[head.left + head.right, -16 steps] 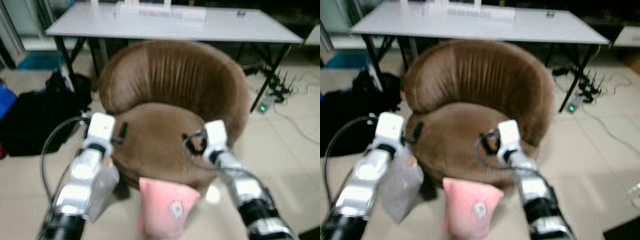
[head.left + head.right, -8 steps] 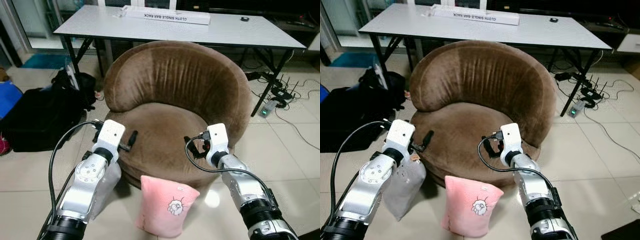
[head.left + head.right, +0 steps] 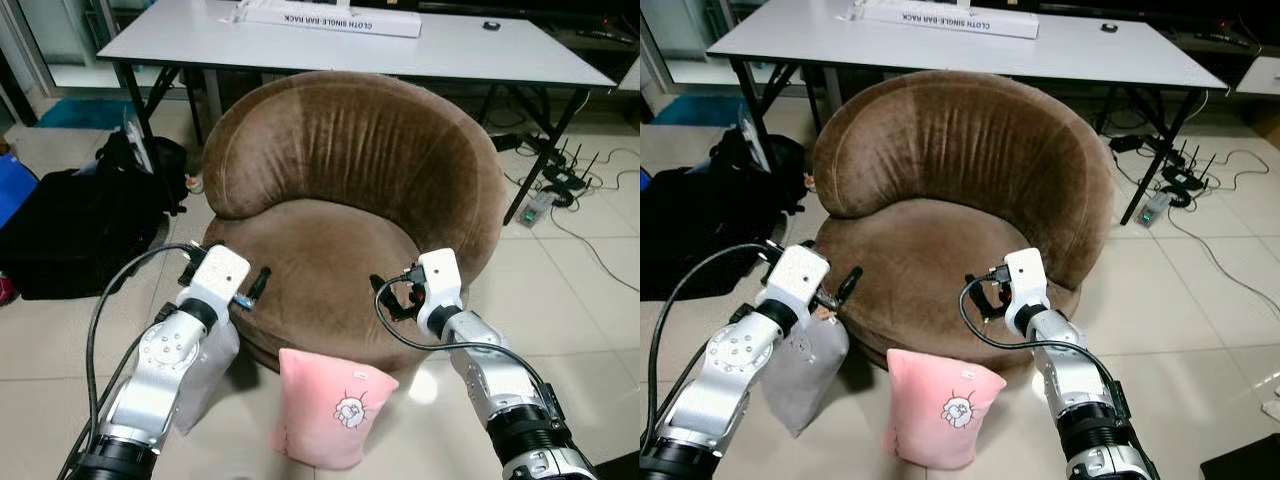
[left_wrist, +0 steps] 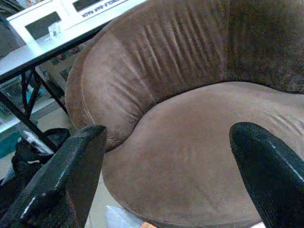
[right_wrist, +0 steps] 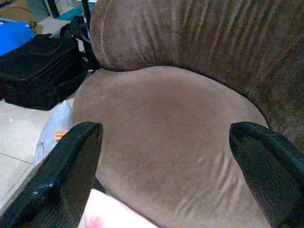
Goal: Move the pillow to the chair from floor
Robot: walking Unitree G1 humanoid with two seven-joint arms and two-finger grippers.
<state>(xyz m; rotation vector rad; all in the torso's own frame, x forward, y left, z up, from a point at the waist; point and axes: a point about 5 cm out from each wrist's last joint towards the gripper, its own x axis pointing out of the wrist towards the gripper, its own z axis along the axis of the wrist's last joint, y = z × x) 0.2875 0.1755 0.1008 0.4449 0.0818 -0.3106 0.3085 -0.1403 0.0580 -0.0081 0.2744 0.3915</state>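
Spreading wide apart, the two black fingers (image 4: 61,185) of the left gripper (image 4: 166,175) frame the brown seat of the chair (image 3: 350,190) in the left wrist view, and they hold nothing. The fingers (image 5: 71,166) of the right gripper (image 5: 166,171) are also wide apart and empty, with the same seat between them.

In the left eye view, the left gripper (image 3: 258,284) sits in the left centre of the frame, at the front left edge of the seat. The right gripper (image 3: 385,297) is in the right centre, over the front right edge of the seat.

The pink pillow (image 3: 330,408) stands on the tiled floor (image 3: 590,330) in the lower centre of the frame, leaning against the front of the chair, between the two silver arms and below both grippers. It has a small cartoon drawing on its face. A grey pillow (image 3: 205,370) lies just beside the left arm, at the lower left. A black bag (image 3: 70,230) rests on the floor at the left edge. A grey table (image 3: 470,45) stands behind the chair along the top of the frame.
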